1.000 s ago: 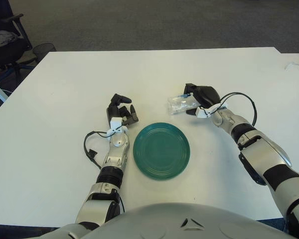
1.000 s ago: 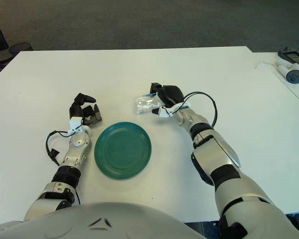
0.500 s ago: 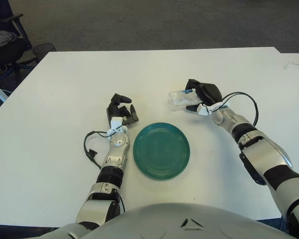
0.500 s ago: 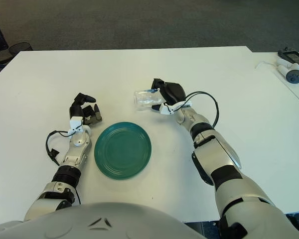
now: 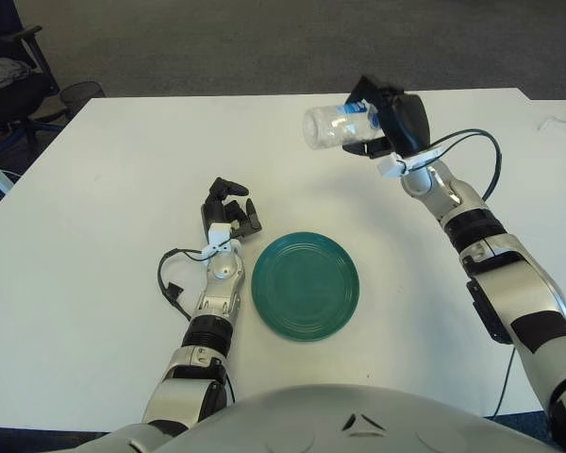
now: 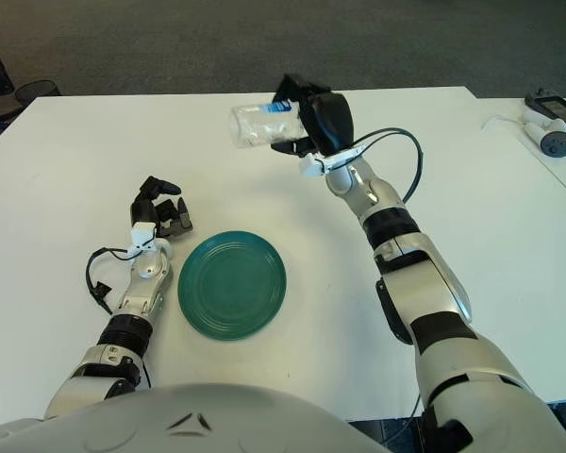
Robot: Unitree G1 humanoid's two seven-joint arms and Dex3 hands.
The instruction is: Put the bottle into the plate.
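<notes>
Black-fingered, the right robot hand (image 5: pixel 394 118) clamps a clear plastic bottle (image 5: pixel 335 125) sideways, aloft at upper centre, beyond the green plate (image 5: pixel 306 286) on the white tabletop (image 5: pixel 104 236). Seemingly light, slick and crushable, it suits a gentle mid-body grip. Left robot hand (image 5: pixel 228 215) sits curled beside the plate's left.

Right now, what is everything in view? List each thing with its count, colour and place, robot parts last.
bottle: one, clear plastic with a blue label, lying sideways in the right hand, up off the table.
plate: one, dark green, on the table near the robot, between the arms.
table: one, white, fills most of both views.
office chair: one, black, on the floor at far left.
handheld devices: grey, on a second white surface at far right.
left hand: one, fingers curled, holding nothing, left of the plate.
right hand: one, gripping the bottle.
</notes>
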